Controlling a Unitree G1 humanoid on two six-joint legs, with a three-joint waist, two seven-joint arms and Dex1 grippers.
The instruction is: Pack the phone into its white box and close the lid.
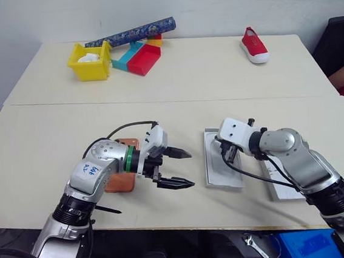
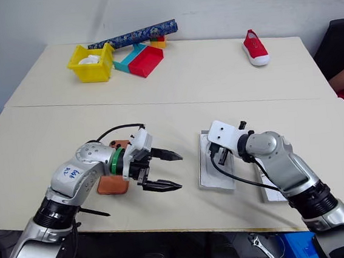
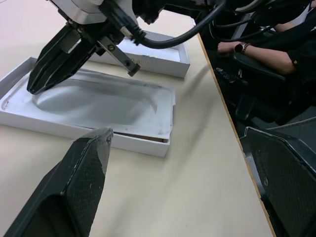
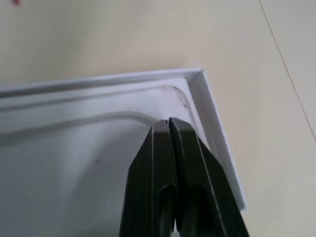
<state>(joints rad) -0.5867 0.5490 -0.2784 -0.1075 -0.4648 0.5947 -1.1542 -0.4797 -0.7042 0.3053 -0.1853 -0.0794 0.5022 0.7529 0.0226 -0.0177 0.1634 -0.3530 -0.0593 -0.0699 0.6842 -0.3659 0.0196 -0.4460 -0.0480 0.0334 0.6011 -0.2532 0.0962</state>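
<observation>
The white box (image 1: 216,176) lies on the near table with a white moulded insert (image 3: 98,101) in it. My right gripper (image 1: 228,154) is shut, its tips down in one corner of the insert (image 4: 163,98). The lid (image 3: 158,54) lies just right of the box, partly under my right arm. The orange-copper phone (image 1: 121,181) lies flat under my left wrist, mostly hidden. My left gripper (image 1: 187,168) is open and empty, pointing right toward the box, a short gap away from it.
On the far table stand a yellow bin (image 1: 89,61), a red tray (image 1: 144,60), a patterned tube (image 1: 132,33) and a red shoe (image 1: 253,45). A person's arm (image 3: 261,54) shows past the table's right side. The table's front edge (image 1: 169,227) is close.
</observation>
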